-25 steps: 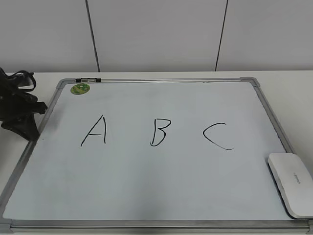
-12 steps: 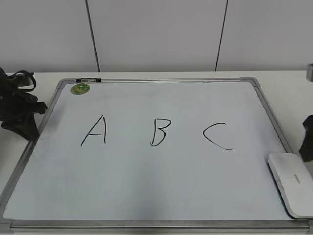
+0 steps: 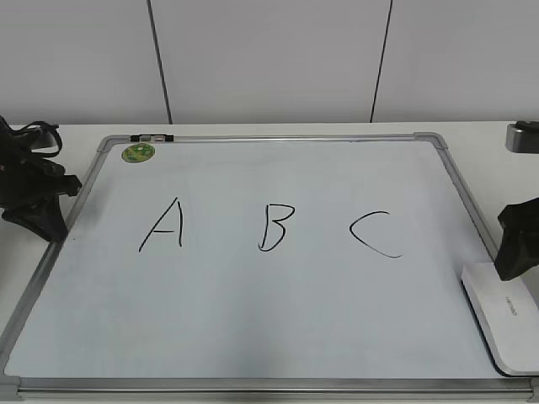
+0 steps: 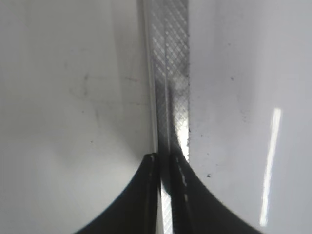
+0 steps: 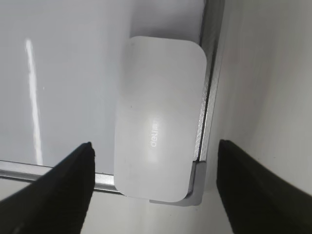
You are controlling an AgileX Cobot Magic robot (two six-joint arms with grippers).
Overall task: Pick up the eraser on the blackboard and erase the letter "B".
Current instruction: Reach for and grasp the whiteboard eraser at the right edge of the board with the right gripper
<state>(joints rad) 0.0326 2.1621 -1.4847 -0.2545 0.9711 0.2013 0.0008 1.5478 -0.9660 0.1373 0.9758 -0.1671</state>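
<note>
The white eraser (image 3: 504,324) lies on the blackboard's (image 3: 253,320) near right corner; it fills the middle of the right wrist view (image 5: 158,117). The black letter "B" (image 3: 274,227) stands mid-board between "A" (image 3: 163,225) and "C" (image 3: 376,233). My right gripper (image 5: 155,168) is open above the eraser, one jaw on each side of it, apart from it; in the exterior view it (image 3: 515,244) hangs over the eraser's far end. My left gripper (image 3: 34,202) rests shut at the board's left edge, over the silver frame (image 4: 169,97).
A green sticker (image 3: 137,152) sits at the board's far left corner. The board's grey corner piece (image 5: 195,187) lies under the eraser's end. White table surrounds the board, with a wall behind.
My right gripper has come into view from the right and moved over the eraser's far end. The left arm and the eraser have not moved.
</note>
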